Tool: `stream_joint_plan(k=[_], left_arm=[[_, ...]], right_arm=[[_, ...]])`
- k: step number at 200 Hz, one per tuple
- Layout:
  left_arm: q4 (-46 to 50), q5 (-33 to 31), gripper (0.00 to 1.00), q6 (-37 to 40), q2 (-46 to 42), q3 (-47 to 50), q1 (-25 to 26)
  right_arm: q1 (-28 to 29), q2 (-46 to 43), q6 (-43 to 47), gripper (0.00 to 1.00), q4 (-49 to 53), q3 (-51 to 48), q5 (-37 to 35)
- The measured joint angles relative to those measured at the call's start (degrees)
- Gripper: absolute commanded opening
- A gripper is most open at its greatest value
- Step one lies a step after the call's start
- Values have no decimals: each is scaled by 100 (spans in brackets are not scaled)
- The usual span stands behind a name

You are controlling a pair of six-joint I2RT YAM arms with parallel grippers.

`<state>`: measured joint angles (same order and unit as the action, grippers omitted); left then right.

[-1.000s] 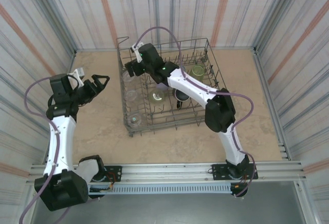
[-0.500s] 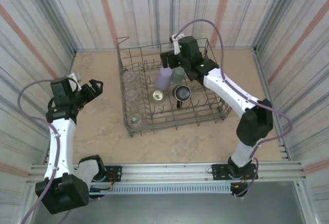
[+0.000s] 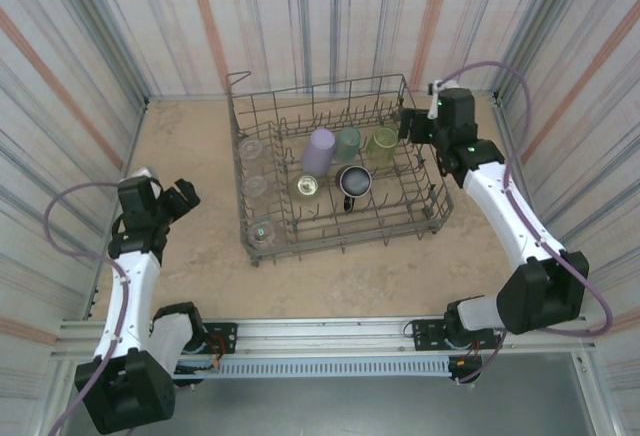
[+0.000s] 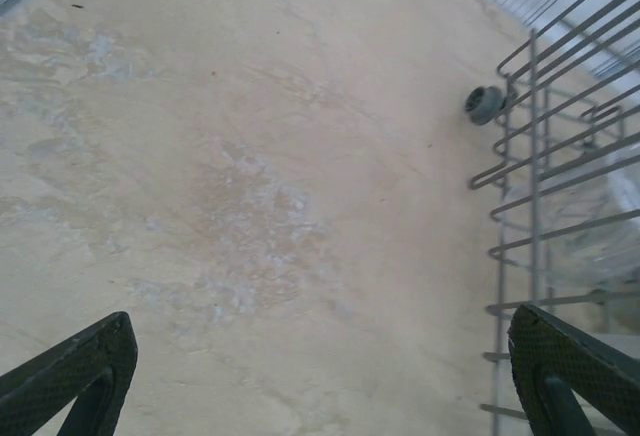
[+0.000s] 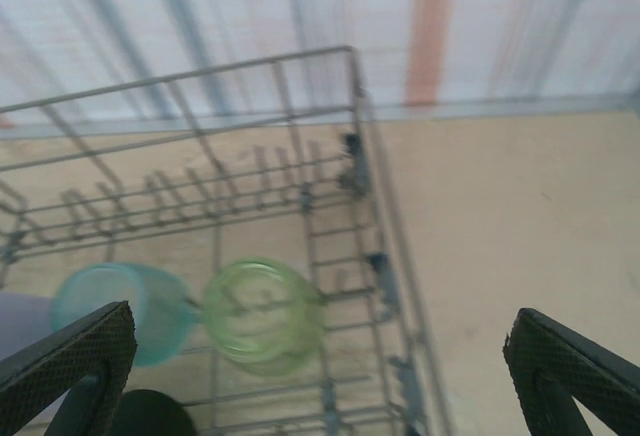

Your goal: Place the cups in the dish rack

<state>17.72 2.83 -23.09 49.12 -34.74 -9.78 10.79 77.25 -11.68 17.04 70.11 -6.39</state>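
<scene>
The grey wire dish rack (image 3: 318, 90) stands mid-table. In it are a lavender cup (image 3: 319, 150), a teal cup (image 3: 347, 144), a yellow-green cup (image 3: 384, 140), a second yellow-green one (image 3: 305, 187), a dark cup (image 3: 353, 182) and three clear cups down the left side (image 3: 256, 186). My left gripper (image 3: 183, 198) hangs open over the table left of the rack (image 4: 530, 156), nothing between its jaws (image 4: 318, 376). My right gripper (image 3: 410, 123) is open above the rack's back right corner (image 5: 360, 136). Below it (image 5: 318, 366) are the yellow-green cup (image 5: 262, 314) and teal cup (image 5: 125, 311).
Striped walls close in the table on three sides. A metal rail (image 3: 320, 331) runs along the near edge by the arm bases. A small rack wheel (image 4: 485, 104) rests on the tan tabletop (image 3: 190, 136), which stretches left and right of the rack.
My right arm has swung from the rack's back left across to its back right corner, uncovering the lavender cup. My left arm has drawn back toward the near left. Both grippers stayed open.
</scene>
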Motion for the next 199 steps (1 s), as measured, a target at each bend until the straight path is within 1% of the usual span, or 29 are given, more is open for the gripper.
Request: stream_joint_plan(k=[29,46,65,107,128,147,176,199], left_arm=[[-442,-938,99,330,-4,358,706],[-638,-1392,99,422,61,402,997],[-938,-1740,99,417,186,479,1154],[-1558,-2096,99,225,514,752,1224],[-1849,-2223,98,188,798,778,1255],[-2116,-2269,99,264,999,778,1281],[-2487,-2448,99,636,1099,800,1333],[-2855,-2573,99,898,1097,1012,1381]], right_arm=[[-837,-367,-140,99,-122,-680,72],[-1217,-496,-138,99,-341,-1182,44],[-1541,-509,-136,99,-647,-1727,50],[-2133,-505,-116,99,-1600,-2826,286],[-2275,-492,-66,99,-2074,-3195,369],[-2282,-457,-50,99,-2435,-3436,476],[-2282,-415,-90,99,-3246,-3921,651],[-2234,-402,-94,99,-3792,-4286,669]])
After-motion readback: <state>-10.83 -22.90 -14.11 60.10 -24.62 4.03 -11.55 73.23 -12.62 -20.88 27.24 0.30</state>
